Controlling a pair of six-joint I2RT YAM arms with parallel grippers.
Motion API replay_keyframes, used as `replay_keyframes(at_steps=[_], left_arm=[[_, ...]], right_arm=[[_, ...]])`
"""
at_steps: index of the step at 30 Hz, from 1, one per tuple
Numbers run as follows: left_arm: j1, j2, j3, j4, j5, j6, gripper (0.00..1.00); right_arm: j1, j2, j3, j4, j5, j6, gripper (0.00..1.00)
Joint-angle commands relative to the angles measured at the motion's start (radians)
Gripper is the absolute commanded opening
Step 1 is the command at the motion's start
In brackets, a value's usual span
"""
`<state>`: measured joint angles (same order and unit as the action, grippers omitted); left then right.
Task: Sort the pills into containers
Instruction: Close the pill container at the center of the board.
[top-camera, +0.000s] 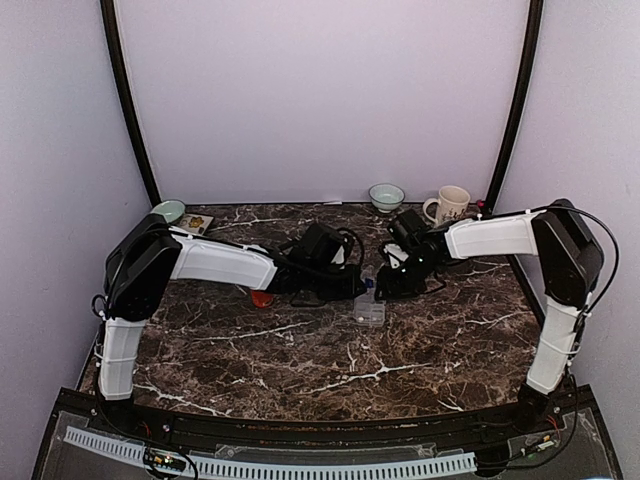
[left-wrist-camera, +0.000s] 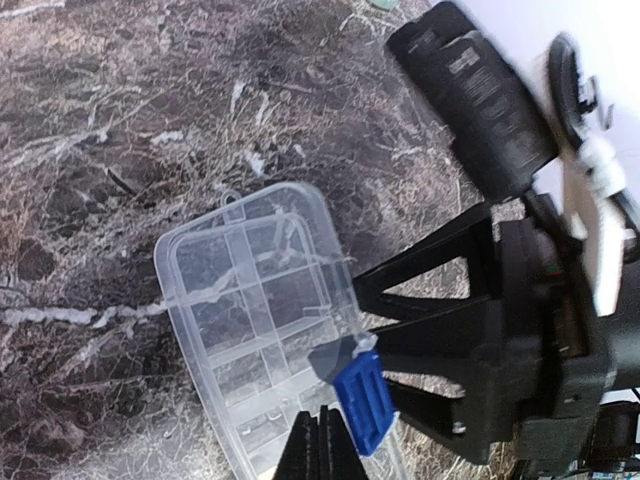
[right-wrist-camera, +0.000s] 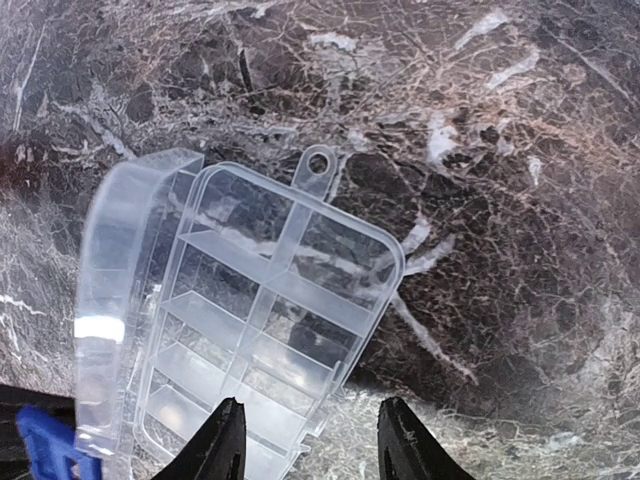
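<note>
Top external view first: both arms are bolted at the near edge of the dark marbled worktop and lean in toward each other, meeting around the middle. Right there sits the clear organiser box, flat on the stone, with its hinged lid swung up and standing on edge along one long side. The left pincer is squeezed tight together at the box's far end. Honestly I can't tell if it's pinching anything, and there's a blue piece just beside its tips that I can't identify. The right pincer has its fingers spread with nothing clamped, one finger over the box's far corner. A small red thing lies by the left arm. Way at the back edge there's a pale bowl in the left corner, a second bowl nearer the centre, and a mug just right of it.
</note>
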<state>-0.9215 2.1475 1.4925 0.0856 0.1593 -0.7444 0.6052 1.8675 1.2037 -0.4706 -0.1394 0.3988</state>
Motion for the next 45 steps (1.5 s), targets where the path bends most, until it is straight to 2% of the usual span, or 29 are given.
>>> replay_keyframes(at_steps=[1, 28, 45], left_arm=[[-0.007, 0.012, 0.041, -0.043, 0.018, 0.017, 0.01], [-0.019, 0.098, 0.158, -0.138, 0.054, 0.033, 0.01], [-0.027, 0.182, 0.289, -0.297, 0.077, 0.046, 0.01]], right_arm=[[-0.015, -0.05, -0.017, 0.026, -0.012, 0.011, 0.45], [-0.049, -0.168, -0.093, 0.04, 0.04, 0.063, 0.46], [-0.052, -0.179, -0.092, 0.052, 0.013, 0.071, 0.48]])
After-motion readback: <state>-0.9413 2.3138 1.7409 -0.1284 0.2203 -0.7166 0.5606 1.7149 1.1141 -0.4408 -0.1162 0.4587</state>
